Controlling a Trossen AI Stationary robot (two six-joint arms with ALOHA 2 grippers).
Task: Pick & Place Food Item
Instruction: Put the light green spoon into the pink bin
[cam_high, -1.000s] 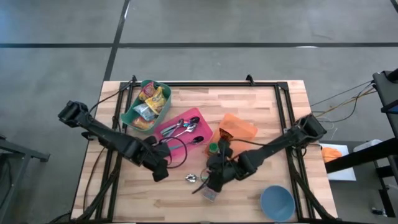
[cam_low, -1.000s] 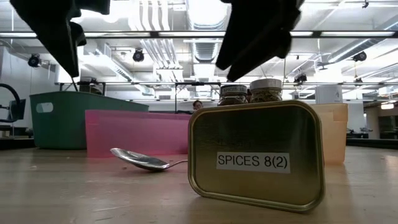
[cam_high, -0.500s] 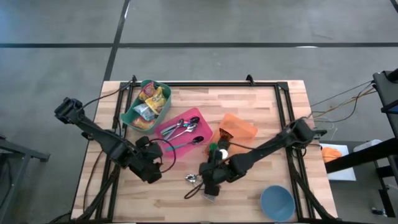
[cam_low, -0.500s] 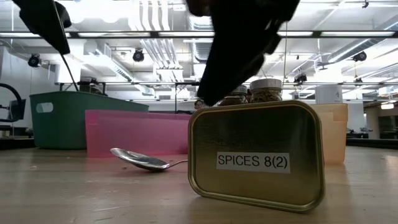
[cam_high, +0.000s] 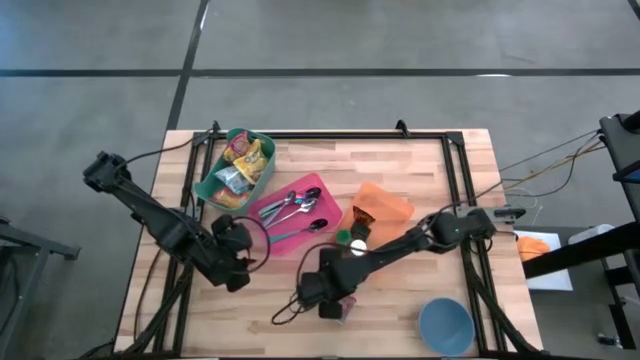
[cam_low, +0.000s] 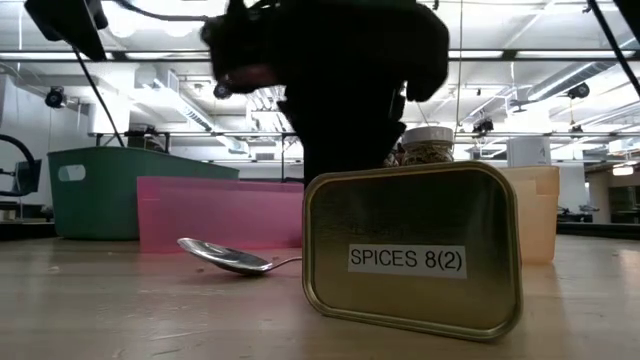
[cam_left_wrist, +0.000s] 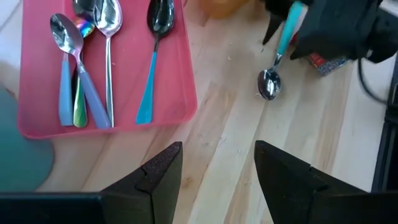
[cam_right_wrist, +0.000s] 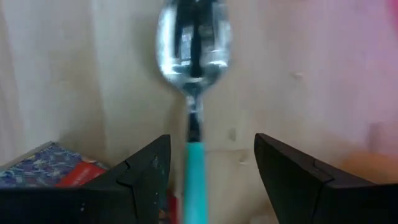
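While it lies flat on the wood, spoon (cam_right_wrist: 193, 46) shiny-bowled, teal-handled, right hand (cam_right_wrist: 208, 180) unclenched astride it, left hand (cam_left_wrist: 217, 180) released.

One text can be read — "SPICES 8(2)", black letters on a white label stuck to the front of the brass-coloured tin (cam_low: 412, 255), which stands upright on the wooden surface (cam_low: 120, 310), just below the dark right end effector (cam_low: 345, 120) — nothing else is legible.

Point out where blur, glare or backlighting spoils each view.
Low view: the arm behind the spice tin is a backlit silhouette under bright ceiling lights. Right wrist view: the spoon is soft, its bowl mirrors the camera, fingers blurred. Left wrist and high views: sharp, evenly lit.
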